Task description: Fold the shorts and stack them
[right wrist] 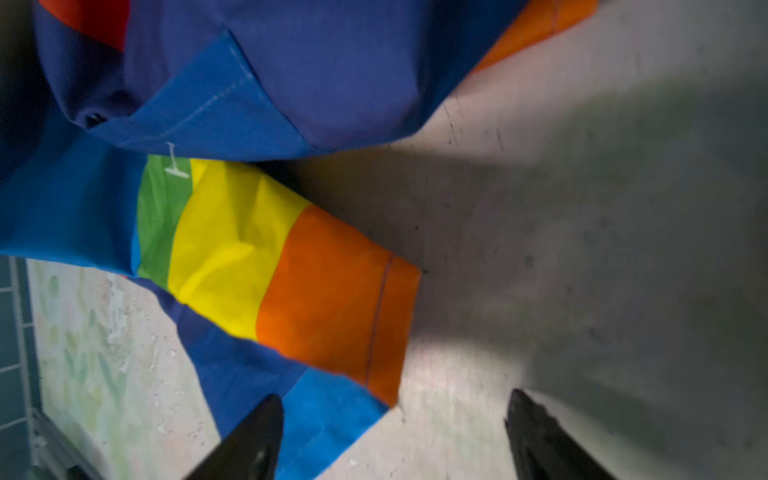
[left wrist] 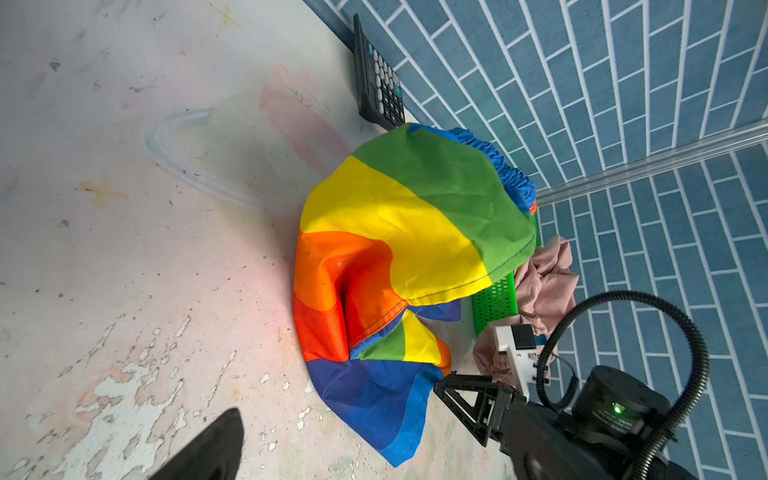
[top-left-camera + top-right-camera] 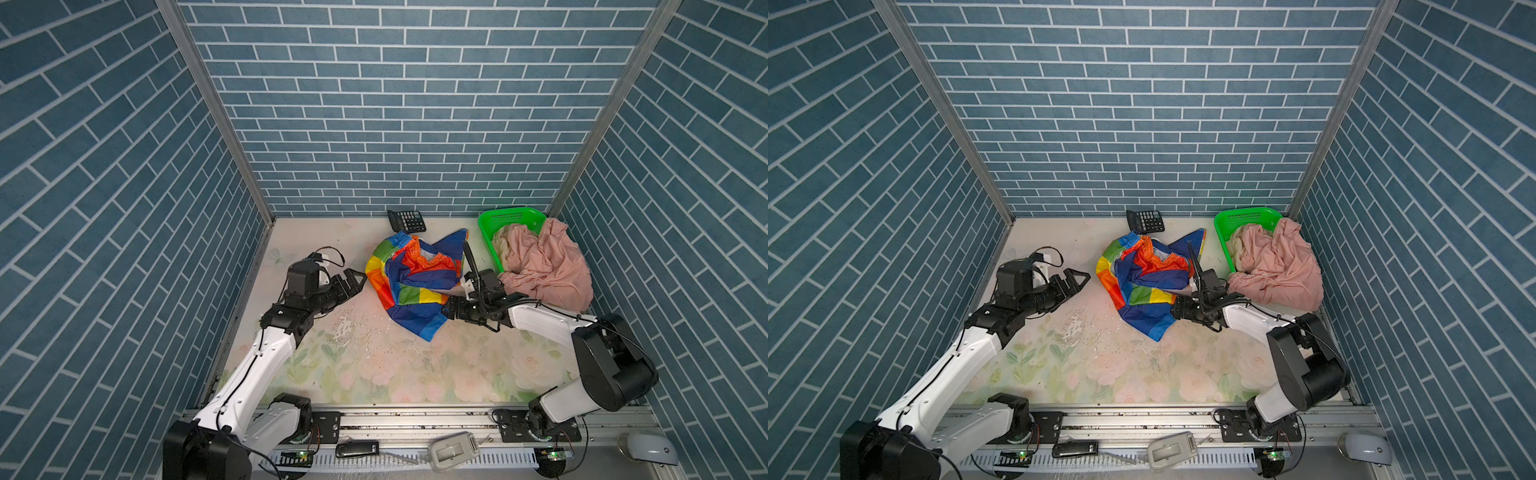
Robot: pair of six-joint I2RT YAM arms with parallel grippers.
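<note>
Right hand sits low on the surface with its fingers spread and nothing between them. A hemmed orange-and-blue leg corner of the rainbow shorts lies just ahead of its fingertips. The left hand is opened wide and empty, close to the opposite side of the same pair, so the rainbow shorts lie between the two hands.

I judge the task barely begun. Nothing is folded and no stack exists. Only the rainbow pair is out on the surface, in a rumpled heap. The pink shorts lie bunched just behind the right hand's wrist, on the side away from the left hand, spilling over the rim of the green basket. The beige shorts are inside the basket, farther off. All three pairs need flattening, folding and stacking.

The heap's long axis seems to run across the line joining the hands. The gathered waistband lies at the far end, beyond both hands and near a calculator. A blue leg corner points back towards the arms' bases. The crumpling makes this reading rough.
</note>
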